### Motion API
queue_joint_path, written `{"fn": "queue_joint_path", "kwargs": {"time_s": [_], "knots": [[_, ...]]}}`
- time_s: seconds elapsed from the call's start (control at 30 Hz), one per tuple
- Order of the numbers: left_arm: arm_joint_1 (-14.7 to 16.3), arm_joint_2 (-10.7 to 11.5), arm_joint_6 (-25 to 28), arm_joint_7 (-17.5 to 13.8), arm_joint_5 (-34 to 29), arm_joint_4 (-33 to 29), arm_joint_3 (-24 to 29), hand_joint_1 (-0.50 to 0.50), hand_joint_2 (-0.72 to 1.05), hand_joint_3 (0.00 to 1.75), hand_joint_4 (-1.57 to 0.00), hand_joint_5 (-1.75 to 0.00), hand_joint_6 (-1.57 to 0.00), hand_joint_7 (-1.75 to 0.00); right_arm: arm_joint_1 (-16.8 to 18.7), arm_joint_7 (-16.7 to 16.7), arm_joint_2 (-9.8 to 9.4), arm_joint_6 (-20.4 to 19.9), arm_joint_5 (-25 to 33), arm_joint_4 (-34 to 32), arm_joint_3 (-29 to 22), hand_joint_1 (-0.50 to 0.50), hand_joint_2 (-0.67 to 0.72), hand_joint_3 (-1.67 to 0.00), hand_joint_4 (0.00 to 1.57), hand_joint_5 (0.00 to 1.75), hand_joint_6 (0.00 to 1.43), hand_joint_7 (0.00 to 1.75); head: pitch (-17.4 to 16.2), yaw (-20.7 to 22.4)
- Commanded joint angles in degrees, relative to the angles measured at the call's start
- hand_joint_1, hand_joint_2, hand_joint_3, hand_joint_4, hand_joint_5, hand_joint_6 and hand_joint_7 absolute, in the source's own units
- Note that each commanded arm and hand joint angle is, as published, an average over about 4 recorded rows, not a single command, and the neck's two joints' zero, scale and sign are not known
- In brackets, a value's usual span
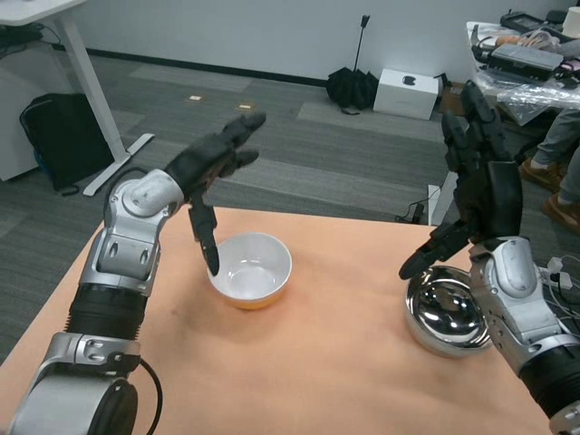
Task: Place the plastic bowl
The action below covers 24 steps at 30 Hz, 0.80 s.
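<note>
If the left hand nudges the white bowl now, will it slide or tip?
The white bowl sits upright on the orange cloth, so it probably drags rather than glides. It looks rigid and light, so a high push from the left hand might tip it.

Office: grey carpet [272,136], desk leg [95,100], cluttered table [530,68].

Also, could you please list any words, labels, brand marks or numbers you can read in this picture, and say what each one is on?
No text can be read anywhere.
White box on the floor: a dark mark on its side, too small to make out.
White bowl, metal bowl, left hand, right hand: no lettering visible.
Things on the far table: too blurred to read.
</note>
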Motion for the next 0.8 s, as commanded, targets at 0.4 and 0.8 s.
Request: {"fn": "queue_joint_path", "kwargs": {"time_s": [0.4,0.8], "knots": [[10.51,0.77,0.64,5.06,-25.29,-20.71,7.44,-0.48,-0.57,0.02,0.0,0.0,0.0,-0.07,-1.04,-0.08,0.33,0.06,0.37,1.56,-0.74,-0.46,0.72,0.0,0.0,0.0,0.0,0.0,2.28,-0.79],[18.7,1.34,5.01,5.72,-27.46,-29.12,11.81,-0.48,-0.55,0.0,0.0,0.0,0.0,-0.07,-2.56,-0.08,0.33,0.21,0.37,1.89,0.36,-0.46,0.72,0.0,0.0,0.0,0.0,0.0,2.52,0.15]]}}
